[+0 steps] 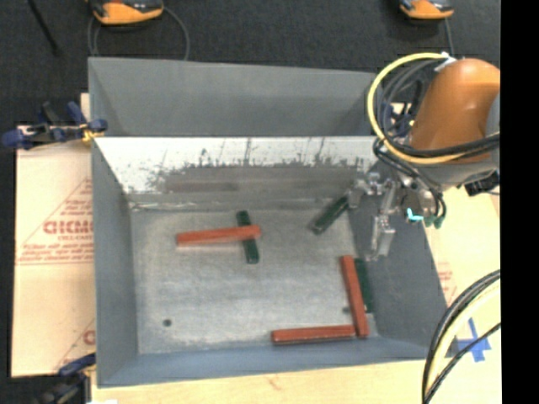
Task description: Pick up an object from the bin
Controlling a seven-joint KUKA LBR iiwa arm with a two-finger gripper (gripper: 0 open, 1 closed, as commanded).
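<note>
Dark green and seemingly rigid, the short slanted bar (328, 215) lies near the back wall of the grey metal bin (114, 268), just left of the gripper (381, 241). It is likely light and stiff, and best pinched across its narrow middle. Whether the gripper is released or clenched I cannot tell. A long red-brown bar (354, 295) lies nearer the front.

Overhead, slightly oblique, above bin (227, 99)
</note>
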